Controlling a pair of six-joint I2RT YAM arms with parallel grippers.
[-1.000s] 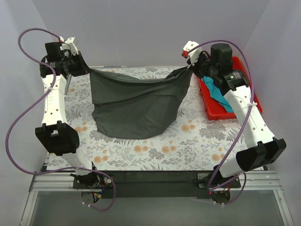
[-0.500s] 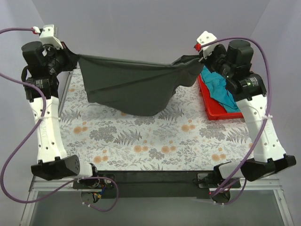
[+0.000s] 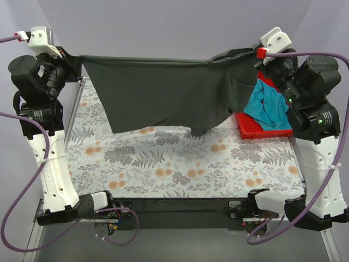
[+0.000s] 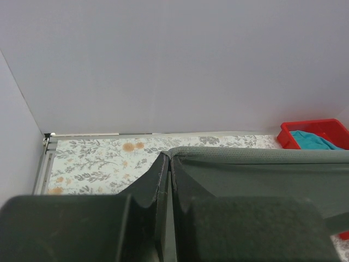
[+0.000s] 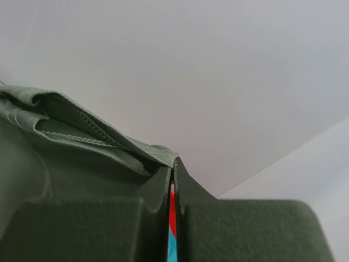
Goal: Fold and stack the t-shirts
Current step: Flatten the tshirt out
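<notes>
Top external: charcoal t-shirt [image 3: 163,93] hangs stretched.

Charcoal t-shirt [image 3: 158,93] partly hides the red bin [image 3: 248,126].

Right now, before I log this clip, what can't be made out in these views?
Top view: the grey t-shirt, held between left gripper and right gripper, hides the far table; whether its lower edge touches it is unclear.
Top view: teal t-shirt and red bin partly covered by that shirt and the right arm.
Right wrist: fingers block the lower part of the view.
Left wrist: the shirt's lower part is cut off.
</notes>
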